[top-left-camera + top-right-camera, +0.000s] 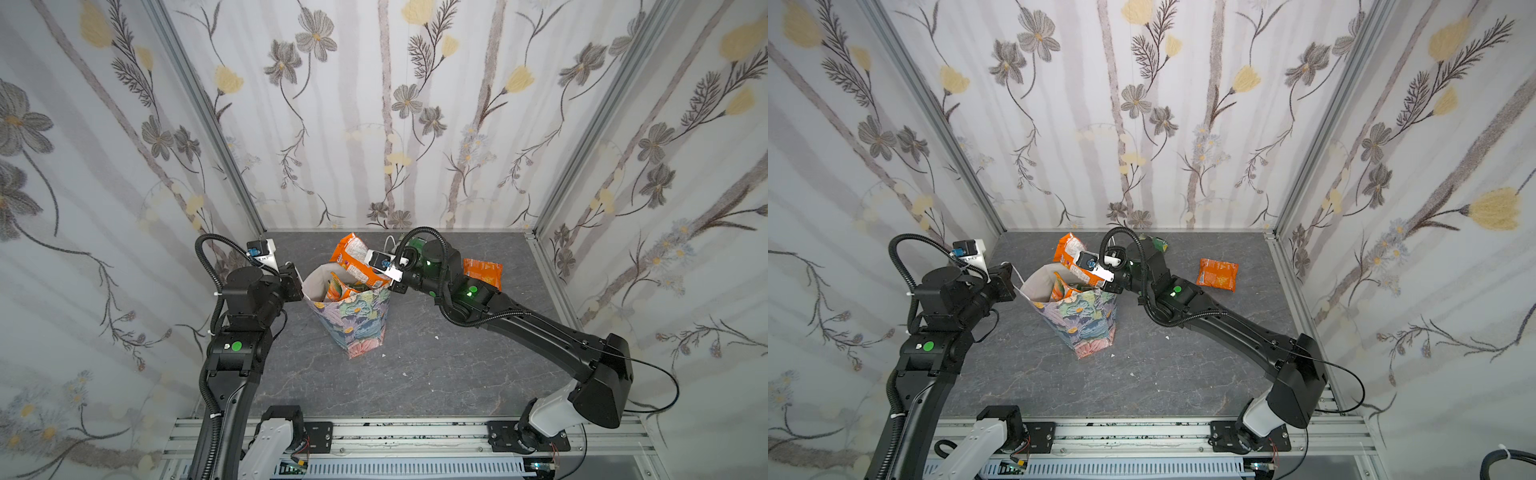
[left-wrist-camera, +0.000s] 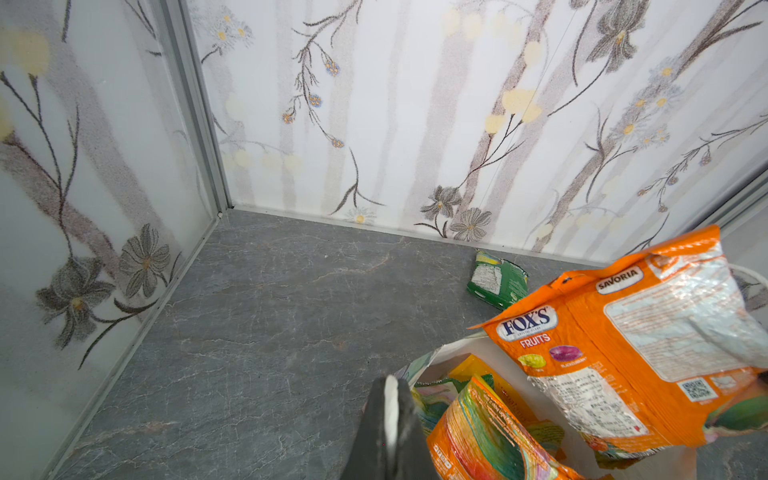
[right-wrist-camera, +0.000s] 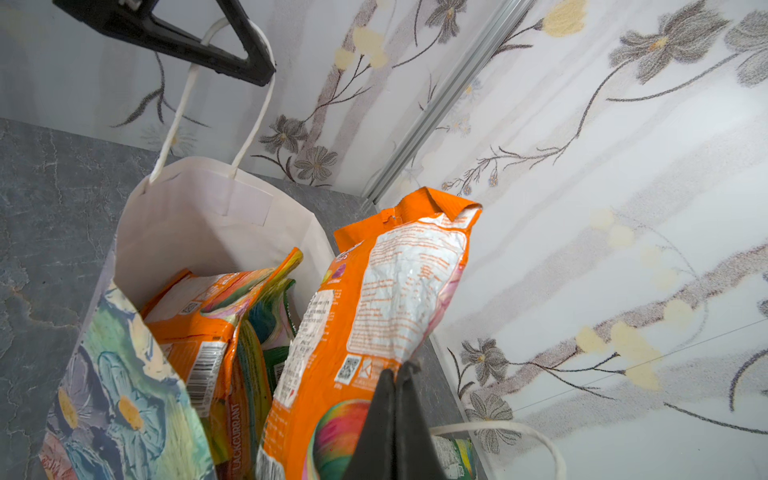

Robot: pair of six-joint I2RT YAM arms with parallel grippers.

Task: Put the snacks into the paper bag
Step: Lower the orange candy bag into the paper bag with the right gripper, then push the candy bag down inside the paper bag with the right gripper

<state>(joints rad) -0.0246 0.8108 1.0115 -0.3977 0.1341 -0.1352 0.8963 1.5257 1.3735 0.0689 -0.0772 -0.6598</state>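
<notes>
White cord handle (image 3: 173, 124) of the paper bag (image 1: 353, 328) is pinched in the left gripper (image 2: 390, 386). Its fingers are fully closed on the cord, holding that side of the mouth up & open. Bag stands near table centre, leaning a bit. Pkts in bag (image 3: 199, 332) stand on end mid-mouth w/ tops near the rim. The white inside wall is bare on the left gripper's side.

Next over, the orange FOX'S pkt (image 1: 353, 259) hangs over the far-right part of the mouth. It is clamped by the right gripper (image 3: 399, 370), fingers closed tight on its side edge.

Key relation: pkt's long axis runs steeply up, top end tipped toward the back wall, bottom end about rim level, just beside the stacked pkts. Free room lies toward the left gripper. Can't tell if the bottom corner is inside the rim or riding on it.

Judgement: drop prob. needs the pkt eased toward that free side & stood more upright, else it may catch the rim or fold the wall.

Further right, a green pkt (image 2: 496, 282) lies by the back wall. A loose orange pkt (image 1: 1219, 274) lies flat on the grey table (image 1: 415, 374), well apart from the bag. Both are nearer the right arm.
</notes>
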